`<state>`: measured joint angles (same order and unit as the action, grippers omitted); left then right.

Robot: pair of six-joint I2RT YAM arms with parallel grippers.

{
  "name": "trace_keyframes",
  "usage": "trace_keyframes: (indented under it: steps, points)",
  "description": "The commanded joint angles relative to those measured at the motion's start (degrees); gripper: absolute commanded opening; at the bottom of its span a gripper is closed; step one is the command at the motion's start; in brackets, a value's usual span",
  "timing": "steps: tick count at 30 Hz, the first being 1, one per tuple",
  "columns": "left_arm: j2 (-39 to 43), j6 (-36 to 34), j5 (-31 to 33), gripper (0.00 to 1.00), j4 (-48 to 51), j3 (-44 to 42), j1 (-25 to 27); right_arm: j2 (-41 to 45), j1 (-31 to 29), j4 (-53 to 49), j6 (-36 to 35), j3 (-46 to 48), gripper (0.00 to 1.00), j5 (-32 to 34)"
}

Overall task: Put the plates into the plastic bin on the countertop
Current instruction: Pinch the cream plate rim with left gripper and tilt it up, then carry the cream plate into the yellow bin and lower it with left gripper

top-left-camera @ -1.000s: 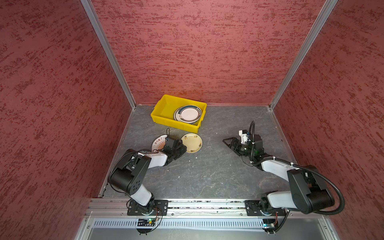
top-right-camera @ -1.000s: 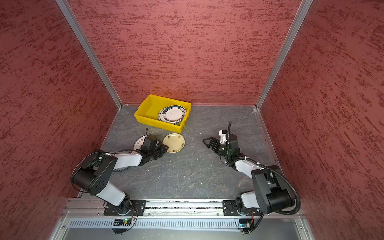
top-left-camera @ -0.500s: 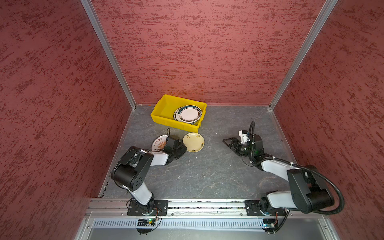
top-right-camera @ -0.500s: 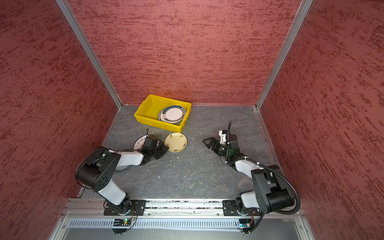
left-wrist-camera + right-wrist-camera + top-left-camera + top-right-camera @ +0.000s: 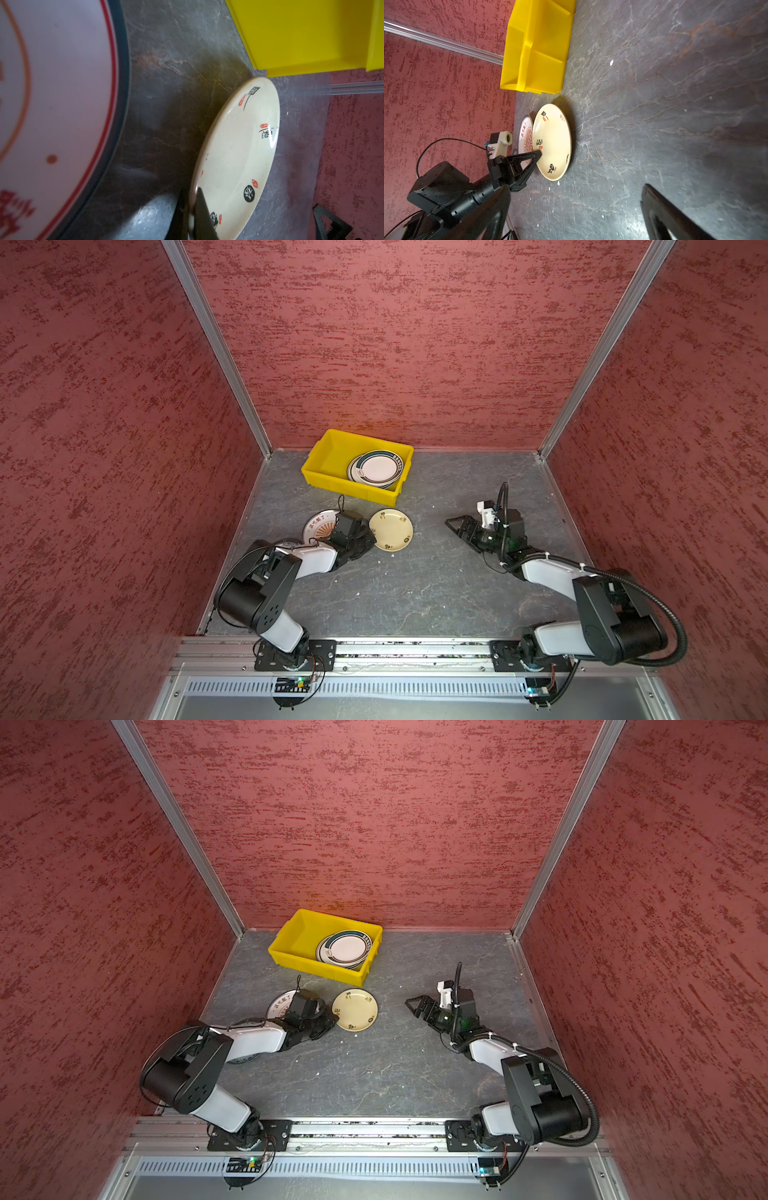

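Slippage risk: left hand clamps only the thin left rim of the round cream plate; right hand spread.

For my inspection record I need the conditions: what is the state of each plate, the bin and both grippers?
bin: upright, open-topped, partly filled
stacked plates: inside the bin
cream plate: on countertop, rim pinched
red-patterned plate: flat on countertop, not gripped
left gripper: shut on cream plate
right gripper: open, empty
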<state>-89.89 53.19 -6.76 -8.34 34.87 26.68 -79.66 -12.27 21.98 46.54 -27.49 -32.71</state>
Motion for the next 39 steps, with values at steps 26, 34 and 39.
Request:
trace_keyframes:
  steps: [26, 34, 39]
  points:
    - [8.66, -11.6, 9.16, 0.0, 2.9, 11.95, 4.55, 12.26, -0.03, -11.01, -6.67, -3.0, 0.99, 6.41]
    - [1.44, -13.44, 5.27, 0.0, 0.89, 21.34, -0.04, 17.48, -0.03, -15.45, -8.81, -2.02, 0.99, 9.7]
    - [-3.28, -15.03, 4.98, 0.0, 4.13, 28.33, -4.05, 20.52, 0.01, -16.69, -9.72, -0.86, 0.99, 11.51]
